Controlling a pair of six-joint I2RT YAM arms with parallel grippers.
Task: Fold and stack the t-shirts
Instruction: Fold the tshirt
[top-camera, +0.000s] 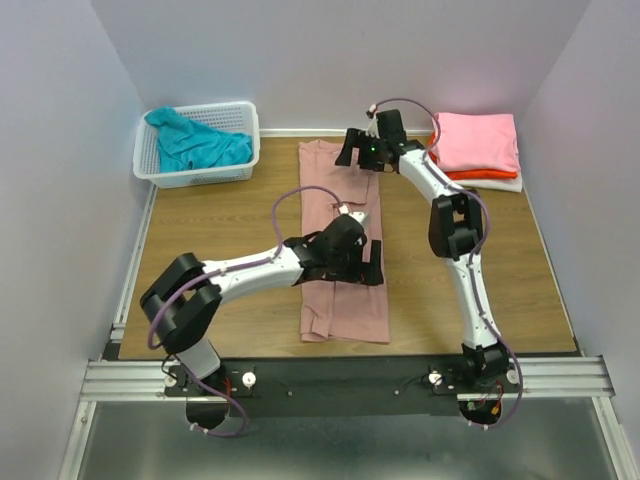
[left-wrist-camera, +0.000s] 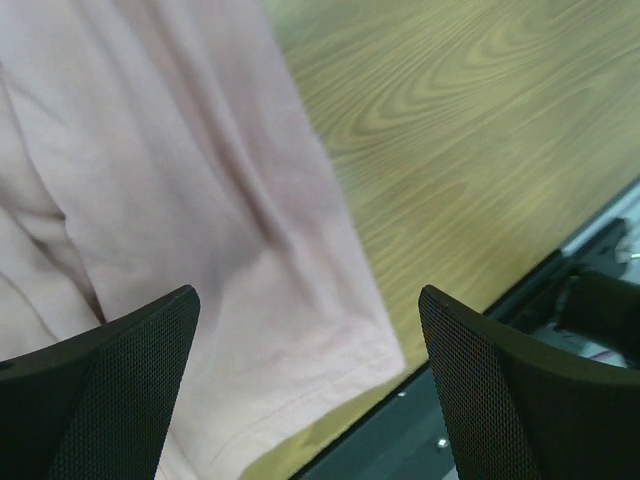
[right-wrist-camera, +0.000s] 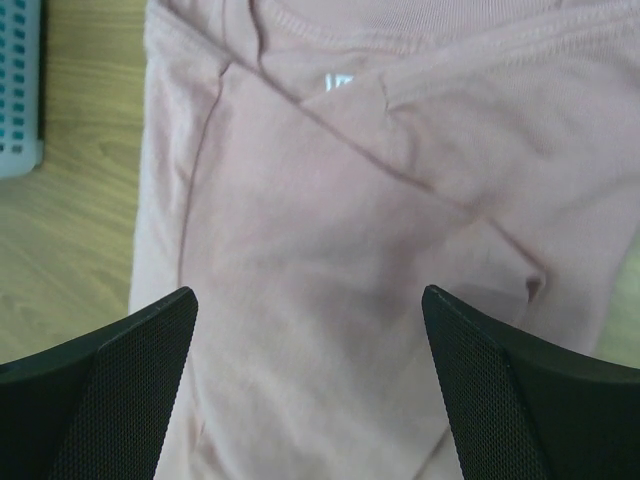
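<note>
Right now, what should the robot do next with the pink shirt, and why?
Probably lower the right gripper and pinch the collar end of the pale pink shirt. It lies as a long narrow strip, longer than the folded stack, and the left gripper hangs open above it too, so folding it crosswise seems next.

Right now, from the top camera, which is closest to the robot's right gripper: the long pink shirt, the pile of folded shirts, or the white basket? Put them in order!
1. The long pink shirt: nearest, lying right under the right gripper.
2. The pile of folded shirts: next, off to its right in the far right corner.
3. The white basket: farthest, in the far left corner.
</note>
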